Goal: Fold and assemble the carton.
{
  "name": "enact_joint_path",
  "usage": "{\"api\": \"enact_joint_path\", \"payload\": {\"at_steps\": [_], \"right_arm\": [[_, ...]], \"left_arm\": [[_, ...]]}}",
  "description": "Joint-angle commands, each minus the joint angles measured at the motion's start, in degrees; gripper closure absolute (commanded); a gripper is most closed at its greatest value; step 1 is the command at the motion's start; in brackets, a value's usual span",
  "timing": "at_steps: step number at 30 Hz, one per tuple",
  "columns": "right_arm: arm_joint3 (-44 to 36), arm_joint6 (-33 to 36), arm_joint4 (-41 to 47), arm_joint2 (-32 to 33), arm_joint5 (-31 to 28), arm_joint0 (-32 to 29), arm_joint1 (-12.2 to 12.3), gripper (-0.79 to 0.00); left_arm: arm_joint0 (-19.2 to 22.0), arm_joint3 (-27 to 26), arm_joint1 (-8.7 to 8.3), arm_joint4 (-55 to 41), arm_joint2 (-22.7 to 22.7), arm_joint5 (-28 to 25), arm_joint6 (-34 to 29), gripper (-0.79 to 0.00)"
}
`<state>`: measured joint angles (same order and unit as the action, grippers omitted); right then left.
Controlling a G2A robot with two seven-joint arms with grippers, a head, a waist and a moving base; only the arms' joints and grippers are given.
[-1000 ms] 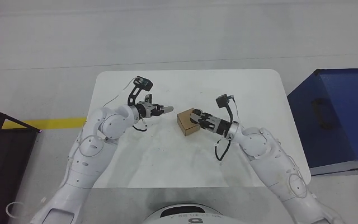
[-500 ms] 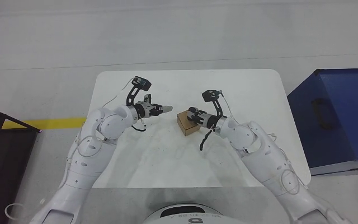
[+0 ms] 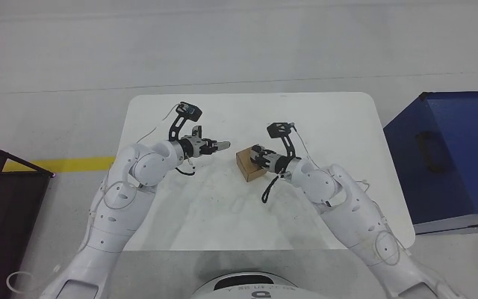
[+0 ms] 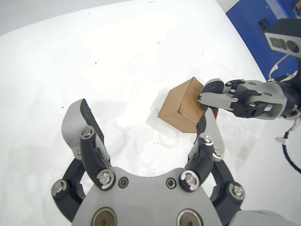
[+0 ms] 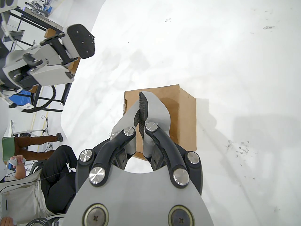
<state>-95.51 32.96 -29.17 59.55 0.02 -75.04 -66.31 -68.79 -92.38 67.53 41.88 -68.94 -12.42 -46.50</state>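
A small brown carton stands closed on the white table, near its middle. My right gripper is shut, with its tips resting on the carton's top near one edge and nothing visibly between the fingers. From the left wrist view its tip meets the carton on the right part of its top. My left gripper is open and holds nothing, hovering a short way to the left of the carton.
A blue bin stands beyond the table's right side. A black frame stands off the left side. Bare tabletop surrounds the carton on all sides.
The right arm has swung its elbow in and its gripper has slid slightly left onto the carton. The left arm and the carton have stayed put.
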Motion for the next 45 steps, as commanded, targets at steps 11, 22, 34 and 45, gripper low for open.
{"api": "enact_joint_path", "payload": {"at_steps": [11, 22, 34, 45], "right_arm": [[-0.22, 0.34, -1.12, -0.26, 0.64, -0.31, -0.14, 0.0], [-4.25, 9.83, -1.18, 8.89, -16.03, -10.92, 3.12, 0.0], [2.27, 6.51, -1.97, 4.65, -7.78, -3.71, 1.84, 0.0], [1.89, 9.48, -3.88, 4.79, -1.16, -3.39, 1.95, 0.0]], "left_arm": [[0.0, 0.0, 0.0, 0.0, 0.0, 0.0, 0.0, -0.785], [0.0, 0.0, 0.0, 0.0, 0.0, 0.0, 0.0, -0.785], [0.0, 0.0, 0.0, 0.0, 0.0, 0.0, 0.0, -0.785], [0.0, 0.0, 0.0, 0.0, 0.0, 0.0, 0.0, -0.785]]}}
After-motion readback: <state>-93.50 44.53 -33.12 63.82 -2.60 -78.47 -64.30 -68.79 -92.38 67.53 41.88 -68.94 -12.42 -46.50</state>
